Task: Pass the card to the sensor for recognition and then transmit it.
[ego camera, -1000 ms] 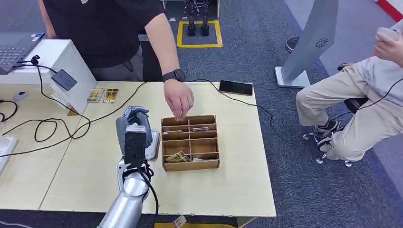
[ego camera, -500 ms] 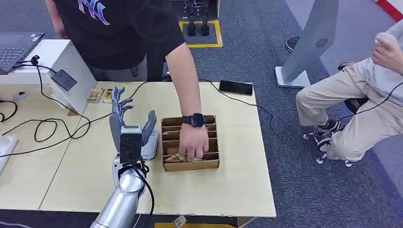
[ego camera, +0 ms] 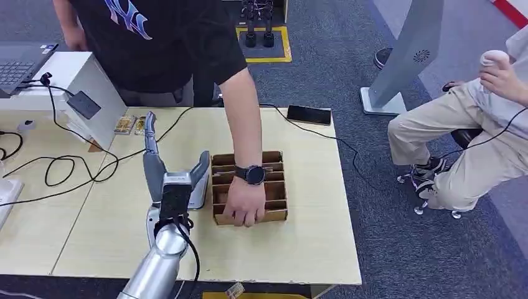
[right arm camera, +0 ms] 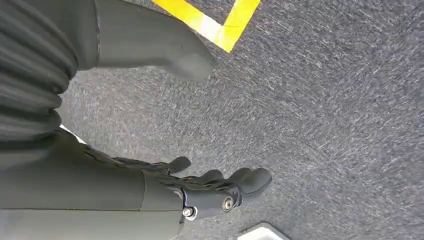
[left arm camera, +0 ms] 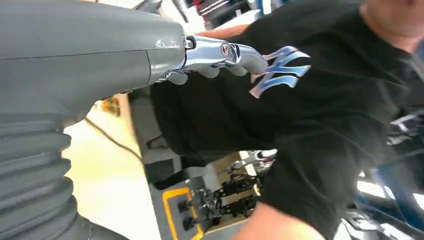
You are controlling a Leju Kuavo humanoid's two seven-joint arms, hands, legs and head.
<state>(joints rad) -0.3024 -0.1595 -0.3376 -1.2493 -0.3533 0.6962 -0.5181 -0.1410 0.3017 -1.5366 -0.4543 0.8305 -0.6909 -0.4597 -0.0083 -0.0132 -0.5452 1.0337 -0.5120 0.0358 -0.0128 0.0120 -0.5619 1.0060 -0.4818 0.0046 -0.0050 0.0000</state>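
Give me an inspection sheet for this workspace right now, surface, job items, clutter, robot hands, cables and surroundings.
Surface: pale wooden table.
Job's things: cardboard divider box, a person's hand in its front row; cards near the white stand; black sensor on it.
Clutter: phone.
Robot hands: left robot hand raised beside the box, fingers apart, empty; right robot hand hanging over carpet, empty.
Cables: black cables across the table.
Surroundings: seated person; laptop.

Pale wooden table (ego camera: 311, 249) — compartment box (ego camera: 274, 215), black phone (ego camera: 309, 114), looping cables (ego camera: 68, 165), white stand (ego camera: 93, 75)
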